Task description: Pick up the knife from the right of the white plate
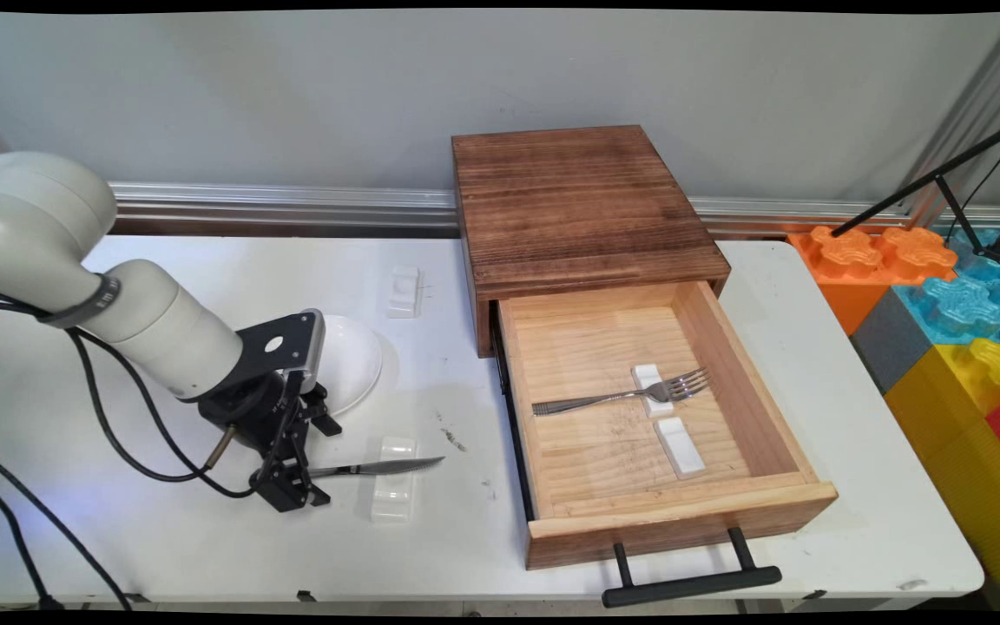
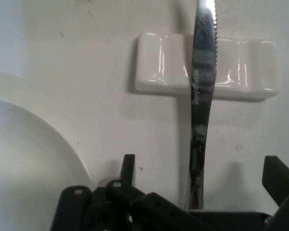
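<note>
A steel knife (image 1: 378, 468) with a serrated blade lies on the table, its blade resting across a white ceramic rest (image 1: 394, 491). My gripper (image 1: 294, 477) is down at the knife's handle end. In the hand view the knife (image 2: 202, 96) runs up the middle over the rest (image 2: 159, 65), and its handle lies between my two fingers (image 2: 128, 166), which stand well apart on either side. The gripper (image 2: 203, 172) is open and does not clamp the handle.
A white bowl (image 1: 354, 360) sits just behind the hand. Another white rest (image 1: 404, 291) lies further back. To the right a wooden box (image 1: 578, 204) has its drawer (image 1: 799, 434) pulled out, holding a fork (image 1: 621, 398) on a rest and a second rest (image 1: 680, 446). Coloured blocks (image 1: 951, 304) stand at the far right.
</note>
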`<state>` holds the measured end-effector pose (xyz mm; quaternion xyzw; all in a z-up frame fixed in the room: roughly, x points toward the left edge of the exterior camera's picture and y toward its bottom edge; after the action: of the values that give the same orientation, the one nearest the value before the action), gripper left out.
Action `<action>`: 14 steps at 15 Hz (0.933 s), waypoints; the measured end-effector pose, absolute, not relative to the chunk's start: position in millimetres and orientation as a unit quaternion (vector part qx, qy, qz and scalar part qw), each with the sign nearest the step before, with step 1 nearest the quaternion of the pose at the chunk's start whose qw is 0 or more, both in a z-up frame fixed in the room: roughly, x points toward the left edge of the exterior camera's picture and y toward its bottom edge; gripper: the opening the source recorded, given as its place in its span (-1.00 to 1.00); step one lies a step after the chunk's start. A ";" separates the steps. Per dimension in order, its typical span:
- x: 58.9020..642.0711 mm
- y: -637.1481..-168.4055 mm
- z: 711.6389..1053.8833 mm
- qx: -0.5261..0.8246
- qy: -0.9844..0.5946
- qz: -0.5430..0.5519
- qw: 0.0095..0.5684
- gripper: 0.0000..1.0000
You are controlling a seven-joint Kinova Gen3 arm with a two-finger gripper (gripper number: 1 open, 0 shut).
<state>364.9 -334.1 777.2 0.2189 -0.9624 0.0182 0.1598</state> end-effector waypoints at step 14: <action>360.8 -340.3 760.9 0.225 -0.961 0.019 0.162 -1.00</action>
<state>360.8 -340.3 760.9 0.2255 -0.9606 0.0189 0.1617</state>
